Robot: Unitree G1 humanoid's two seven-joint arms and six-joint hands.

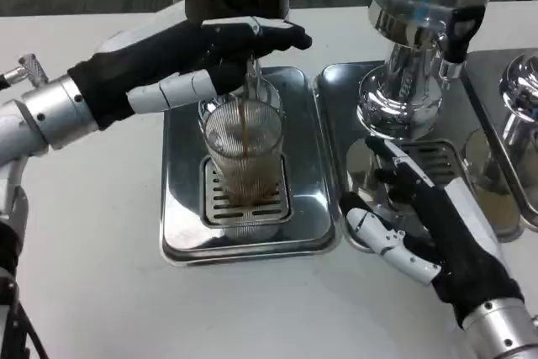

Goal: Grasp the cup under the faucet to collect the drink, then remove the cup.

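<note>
We see our left hand [202, 60] pressing the faucet [252, 73], brown drink streaming into the ribbed glass cup [242, 153] on the drip tray [181, 208]; our right hand [420, 224] hovers spread, holding nothing.

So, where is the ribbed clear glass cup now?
In the head view, the ribbed clear glass cup stands left of centre on the steel drip tray, under the faucet, with the left hand just above.

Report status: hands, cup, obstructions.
Left hand up at the faucet, holding no cup. Right hand open over the neighbouring steel tray. Ribbed clear glass cup on drip grate, brown drink streaming in. Nothing blocking.
</note>
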